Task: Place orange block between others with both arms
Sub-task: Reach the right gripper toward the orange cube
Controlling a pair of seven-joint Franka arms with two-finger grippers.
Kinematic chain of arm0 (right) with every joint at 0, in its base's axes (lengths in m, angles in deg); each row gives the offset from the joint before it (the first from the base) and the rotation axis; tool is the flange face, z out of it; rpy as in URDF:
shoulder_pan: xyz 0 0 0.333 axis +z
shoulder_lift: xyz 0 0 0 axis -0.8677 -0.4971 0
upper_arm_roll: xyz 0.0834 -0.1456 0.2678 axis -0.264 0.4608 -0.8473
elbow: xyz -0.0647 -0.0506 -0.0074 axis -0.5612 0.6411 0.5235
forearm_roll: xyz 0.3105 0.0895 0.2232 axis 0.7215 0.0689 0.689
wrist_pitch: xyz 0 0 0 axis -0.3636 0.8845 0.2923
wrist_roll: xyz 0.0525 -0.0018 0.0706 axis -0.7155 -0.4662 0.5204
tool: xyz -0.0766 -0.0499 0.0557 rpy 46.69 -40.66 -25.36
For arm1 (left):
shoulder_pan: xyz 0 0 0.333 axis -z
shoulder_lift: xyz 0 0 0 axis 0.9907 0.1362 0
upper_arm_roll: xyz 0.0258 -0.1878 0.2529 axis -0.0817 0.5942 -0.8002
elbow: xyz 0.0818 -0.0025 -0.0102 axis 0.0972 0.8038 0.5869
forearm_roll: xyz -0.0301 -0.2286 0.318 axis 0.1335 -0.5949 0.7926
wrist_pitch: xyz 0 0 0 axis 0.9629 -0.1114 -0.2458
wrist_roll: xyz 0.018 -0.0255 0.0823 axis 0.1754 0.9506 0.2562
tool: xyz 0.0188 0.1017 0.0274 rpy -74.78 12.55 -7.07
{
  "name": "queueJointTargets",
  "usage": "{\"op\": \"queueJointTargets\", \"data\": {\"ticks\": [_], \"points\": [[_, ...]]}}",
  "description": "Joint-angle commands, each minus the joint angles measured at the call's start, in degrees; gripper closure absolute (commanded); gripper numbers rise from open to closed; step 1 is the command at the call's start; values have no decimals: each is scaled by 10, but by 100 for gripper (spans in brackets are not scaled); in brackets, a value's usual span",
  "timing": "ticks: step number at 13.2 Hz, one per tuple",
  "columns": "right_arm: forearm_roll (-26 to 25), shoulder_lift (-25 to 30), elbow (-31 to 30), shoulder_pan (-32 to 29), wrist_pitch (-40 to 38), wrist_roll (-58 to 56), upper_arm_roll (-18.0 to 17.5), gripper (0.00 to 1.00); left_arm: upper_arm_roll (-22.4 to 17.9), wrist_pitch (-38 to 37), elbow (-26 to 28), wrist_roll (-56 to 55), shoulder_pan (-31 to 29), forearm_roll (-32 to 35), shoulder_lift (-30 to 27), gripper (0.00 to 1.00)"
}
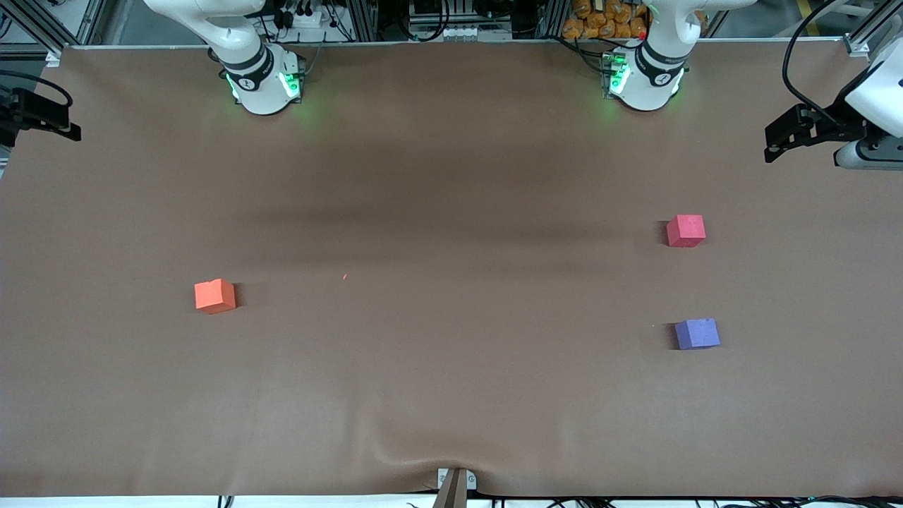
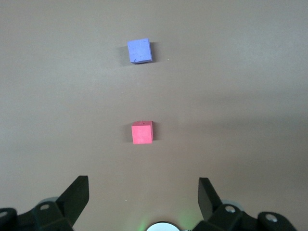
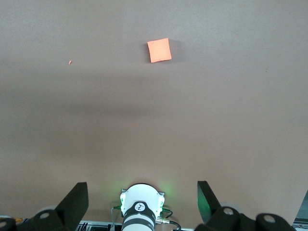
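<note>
While both my arms hang raised at the two ends of the brown table [image 1: 451, 395], nothing sits in either of my hands. My left arm [image 1: 875, 92] reaches out over its own end of the table, and my right arm [image 1: 233, 35] does the same at its end.

My left gripper [image 2: 143, 192] is spread wide, its fingers [image 2: 77, 195] released and empty. Straight out ahead of those fingertips, on the mat below, lies the pinkish-red cube [image 2: 142, 132], and farther out along the same line the purple-blue cube [image 2: 139, 51]. In the front view the pinkish-red cube [image 1: 686, 231] sits farther from the camera than the purple-blue cube [image 1: 697, 333], with bare mat between them.

My right gripper [image 3: 143, 195] is likewise spread wide, fingers [image 3: 76, 195] holding nothing. Well out ahead of those fingertips, a little off the line between them, rests the orange block [image 3: 159, 50], flat on the mat. From the front, the orange block [image 1: 214, 295] lies toward my right arm's end of the table, well apart from the other two cubes.

A tiny orange speck [image 1: 345, 276] lies on the mat near the orange block.
</note>
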Motion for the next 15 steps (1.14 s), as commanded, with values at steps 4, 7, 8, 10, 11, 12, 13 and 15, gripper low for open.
{"op": "queueJointTargets", "data": {"ticks": [4,7,8,10,11,12,13,15], "points": [[-12,3,5,-3,-2,-6,-6,0,2,-1,-18,1,-5,1,4,0],[-9,-11,-13,-3,51,-4,-7,0,-1,-1,-22,4,-9,1,10,0],[-8,-21,-24,-3,69,-4,-7,0,-1,0,-22,1,-10,1,12,0],[-4,-58,-33,-3,106,-4,-7,0,-1,0,-21,1,-11,1,13,0],[-4,-83,-34,-3,127,-6,-7,0,-1,0,-21,1,-11,0,12,0],[-2,-105,-35,-4,147,-7,-8,0,-1,0,-22,1,-9,1,12,0],[-2,-125,-34,-4,165,-7,-8,0,-1,-1,-21,2,-9,1,10,0],[-1,-169,-37,0,196,-7,-8,0,1,0,-22,3,-8,1,8,0]]}}
